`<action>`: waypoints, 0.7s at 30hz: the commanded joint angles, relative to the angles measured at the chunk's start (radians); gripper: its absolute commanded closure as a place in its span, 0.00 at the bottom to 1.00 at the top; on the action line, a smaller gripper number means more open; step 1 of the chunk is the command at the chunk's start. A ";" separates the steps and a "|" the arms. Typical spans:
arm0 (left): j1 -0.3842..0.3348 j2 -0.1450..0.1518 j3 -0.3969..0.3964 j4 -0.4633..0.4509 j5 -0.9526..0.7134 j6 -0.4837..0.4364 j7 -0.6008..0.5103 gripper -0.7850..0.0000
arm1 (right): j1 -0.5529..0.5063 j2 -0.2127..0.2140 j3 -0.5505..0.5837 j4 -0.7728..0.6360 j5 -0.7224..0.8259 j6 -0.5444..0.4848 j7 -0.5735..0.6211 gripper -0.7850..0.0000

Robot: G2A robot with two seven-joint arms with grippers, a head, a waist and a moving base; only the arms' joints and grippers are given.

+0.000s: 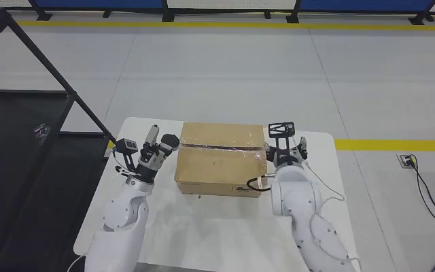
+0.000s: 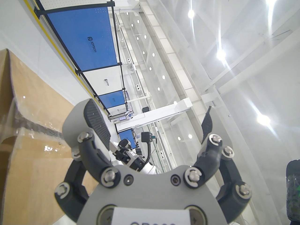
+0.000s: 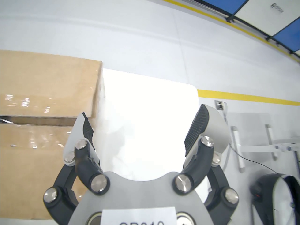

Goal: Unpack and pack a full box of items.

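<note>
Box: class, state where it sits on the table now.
In the top view the box sits in the middle of the table, between the left gripper and the right gripper.

Top camera looks steeply down from overhead onto the table (image 1: 204, 224) and box (image 1: 221, 160). Left wrist camera sits close behind the left gripper (image 2: 150, 113), tilted up at the ceiling (image 2: 234, 47). Right wrist camera, behind the right gripper (image 3: 143, 118), faces table and floor (image 3: 117, 24). All three share the box, just beside each gripper.

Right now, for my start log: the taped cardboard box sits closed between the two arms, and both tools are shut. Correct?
No: the left tool and right tool are both open, as each wrist view shows. The rest holds for the cardboard box.
</note>
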 commanded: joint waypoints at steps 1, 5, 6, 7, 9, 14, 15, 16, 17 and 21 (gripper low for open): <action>-0.009 0.001 -0.001 0.004 -0.007 0.002 -0.002 0.00 | -0.039 0.001 0.059 -0.066 0.198 -0.069 -0.090 0.00; -0.014 0.004 -0.006 0.004 -0.014 -0.003 -0.004 0.00 | -0.097 0.003 0.166 -0.143 0.566 -0.260 -0.214 0.00; -0.013 0.005 -0.009 0.005 -0.016 -0.005 -0.002 0.00 | -0.098 0.004 0.179 -0.143 0.628 -0.313 -0.212 0.00; -0.012 0.006 -0.011 0.007 -0.019 -0.008 0.000 0.00 | -0.098 0.004 0.179 -0.143 0.628 -0.313 -0.212 0.00; -0.008 0.007 -0.016 0.010 -0.023 -0.012 0.006 0.00 | -0.098 0.004 0.179 -0.143 0.628 -0.313 -0.212 0.00; 0.008 0.011 -0.030 0.013 -0.038 -0.020 0.017 0.00 | -0.105 0.002 0.161 -0.139 0.683 -0.344 -0.203 0.00; 0.010 0.012 -0.031 0.014 -0.041 -0.021 0.019 0.00 | -0.095 0.002 0.158 -0.112 0.689 -0.339 -0.175 0.00; 0.012 0.013 -0.033 0.013 -0.043 -0.024 0.020 0.00 | -0.076 0.001 0.145 -0.088 0.720 -0.339 -0.136 0.00; 0.014 0.013 -0.035 0.012 -0.045 -0.026 0.020 0.00 | -0.053 -0.001 0.141 -0.059 0.767 -0.339 -0.102 0.00; 0.021 0.016 -0.042 0.011 -0.048 -0.024 0.028 0.00 | 0.035 -0.003 0.149 0.068 0.971 -0.388 0.025 0.00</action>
